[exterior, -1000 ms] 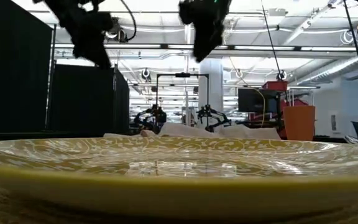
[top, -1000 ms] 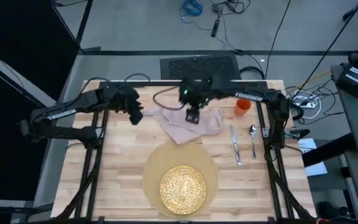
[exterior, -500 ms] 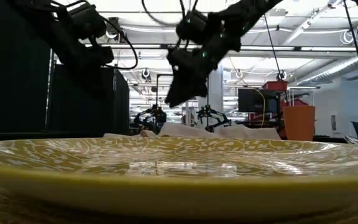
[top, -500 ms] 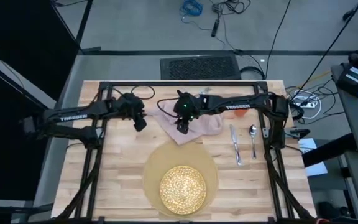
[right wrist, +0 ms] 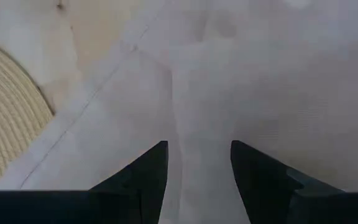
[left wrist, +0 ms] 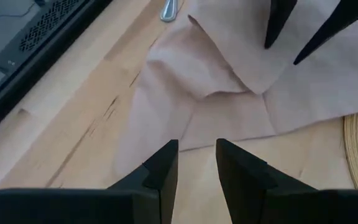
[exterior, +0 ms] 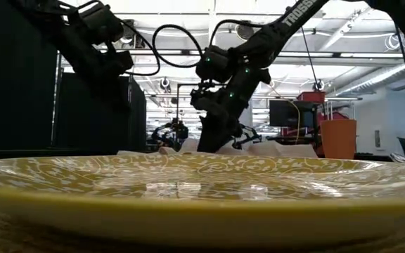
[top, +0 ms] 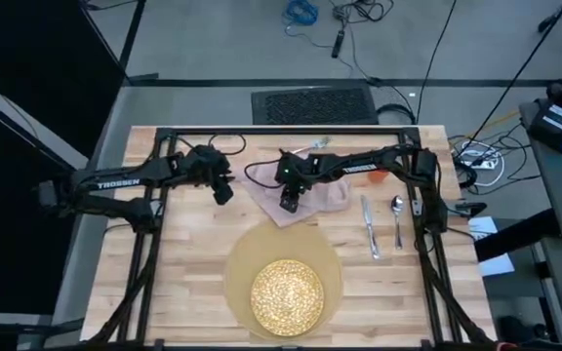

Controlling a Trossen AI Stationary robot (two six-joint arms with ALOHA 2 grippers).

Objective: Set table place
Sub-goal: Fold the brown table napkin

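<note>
The beige napkin (top: 312,193) lies rumpled on the table (top: 183,253), at the far middle. My right gripper (top: 289,203) stands open over the napkin's near left part (right wrist: 260,74), fingers pointing down at the cloth. My left gripper (top: 221,192) hovers open just left of the napkin (left wrist: 229,93), holding nothing. The yellow plate (top: 287,295) rests on the round tan placemat (top: 237,263) at the near middle. A spoon (top: 396,216) and another long utensil (top: 369,229) lie to the right. The orange cup (exterior: 338,138) stands at the far right, mostly hidden under the right arm in the high view. My right gripper comes at the napkin from above, and its two spread fingertips (left wrist: 269,43) are down at the cloth's surface. I cannot tell whether they touch it. The napkin lies slack on the table.
A silver utensil (left wrist: 169,7) lies at the napkin's far edge. The black frame (top: 281,130) rings the table. Bare wood shows left of the placemat (top: 179,283) and at the near right (top: 388,292).
My right gripper has gone down and toward the table's left and near edges, from above the napkin's far part to its near left part. My left gripper has come down and a little to the right, toward the napkin. The napkin has stayed in place.
</note>
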